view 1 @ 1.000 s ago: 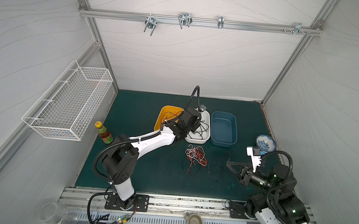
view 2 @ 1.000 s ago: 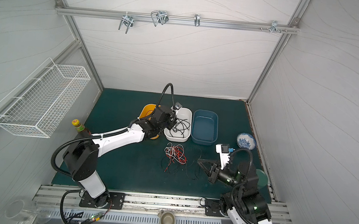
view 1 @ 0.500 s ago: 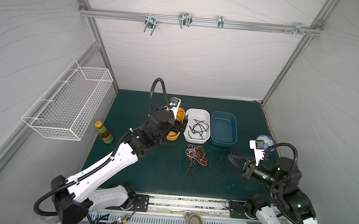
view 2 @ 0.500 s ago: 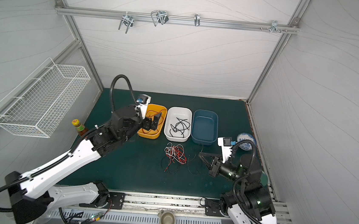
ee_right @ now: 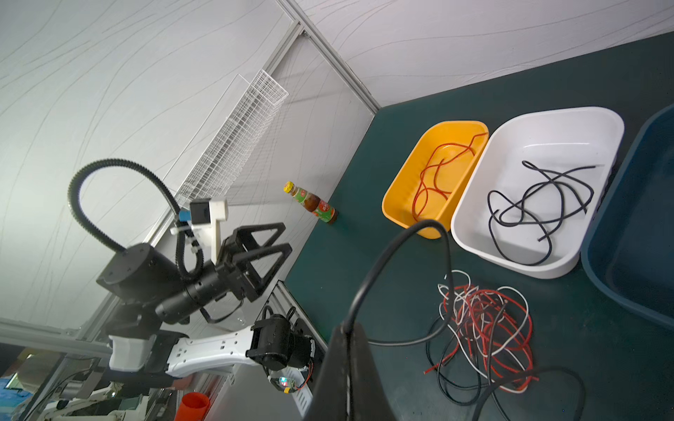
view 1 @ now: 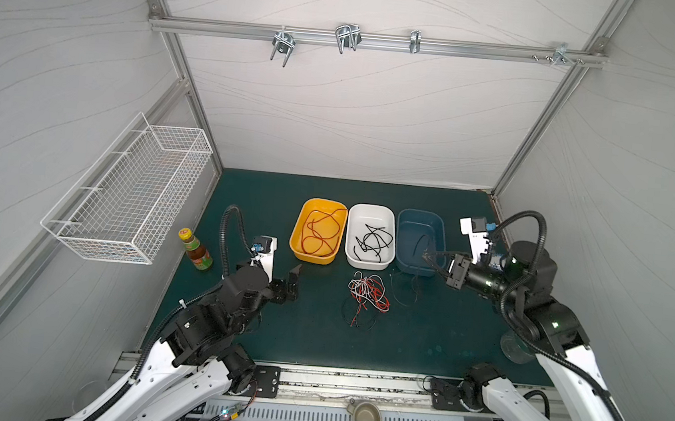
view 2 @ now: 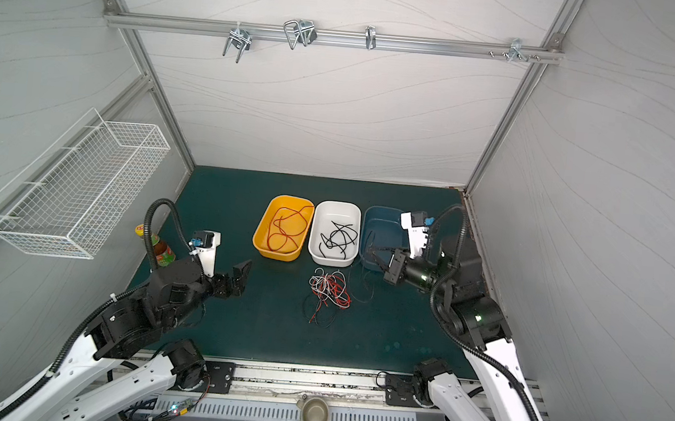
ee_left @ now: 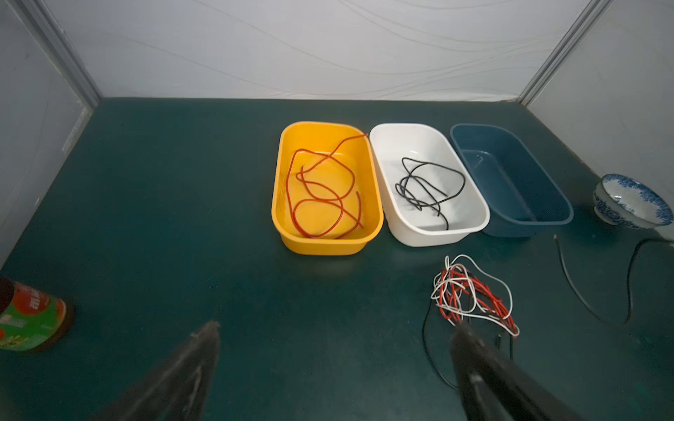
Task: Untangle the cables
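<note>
**Cables (view 1: 366, 295) still knotted, one strand pinched**

The red, white and black tangle lies on the green mat (view 1: 316, 334), just in front of the white tub (view 1: 371, 207). That tub holds a black cable (view 1: 371, 239), and the yellow tub (view 1: 311, 258) beside it holds a red cable (view 1: 319, 231). The right gripper (view 1: 427, 256) hangs over the blue tub (view 1: 418, 220), its jaws closed on a loose black cable (ee_right: 426, 222). The left gripper (view 1: 293, 280) hovers left of the tangle, jaws wide and empty.
</note>
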`<state>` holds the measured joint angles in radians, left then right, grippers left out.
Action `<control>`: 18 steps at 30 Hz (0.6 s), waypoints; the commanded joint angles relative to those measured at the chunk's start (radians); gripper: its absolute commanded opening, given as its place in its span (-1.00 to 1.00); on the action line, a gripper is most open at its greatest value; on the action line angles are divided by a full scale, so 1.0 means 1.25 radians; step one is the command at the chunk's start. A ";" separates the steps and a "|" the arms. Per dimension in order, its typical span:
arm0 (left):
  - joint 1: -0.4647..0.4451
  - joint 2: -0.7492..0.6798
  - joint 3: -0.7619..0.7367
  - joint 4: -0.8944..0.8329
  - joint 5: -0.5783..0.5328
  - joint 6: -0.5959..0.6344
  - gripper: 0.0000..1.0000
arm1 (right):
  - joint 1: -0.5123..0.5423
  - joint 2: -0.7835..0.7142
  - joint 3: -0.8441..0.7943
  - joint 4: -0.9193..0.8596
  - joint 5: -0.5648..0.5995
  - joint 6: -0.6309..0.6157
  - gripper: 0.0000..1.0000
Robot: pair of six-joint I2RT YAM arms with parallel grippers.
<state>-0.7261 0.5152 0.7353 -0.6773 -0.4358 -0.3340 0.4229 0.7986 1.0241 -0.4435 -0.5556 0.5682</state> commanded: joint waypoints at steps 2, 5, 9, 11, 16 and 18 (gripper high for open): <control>0.003 -0.001 -0.033 0.002 -0.023 -0.022 0.99 | 0.043 0.115 0.091 0.072 0.048 -0.014 -1.00; 0.002 0.012 -0.050 0.019 0.010 -0.021 0.99 | 0.072 0.218 0.177 0.071 0.077 -0.046 -1.00; 0.003 0.037 -0.050 0.025 0.034 -0.015 0.99 | 0.080 0.354 0.288 0.073 0.078 -0.060 -1.00; 0.003 0.038 -0.047 0.021 0.037 -0.014 0.99 | 0.081 0.421 0.346 0.070 0.073 -0.072 -1.00; 0.002 -0.013 -0.066 0.029 0.018 -0.010 0.99 | 0.081 0.560 0.459 0.037 0.068 -0.111 -1.00; 0.001 -0.028 -0.075 0.038 0.020 -0.007 0.99 | 0.081 0.590 0.470 0.050 0.070 -0.118 -1.00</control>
<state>-0.7265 0.5106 0.6506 -0.6781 -0.4030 -0.3405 0.5186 1.5036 1.5745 -0.3813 -0.4694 0.4648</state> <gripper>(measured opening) 0.996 0.046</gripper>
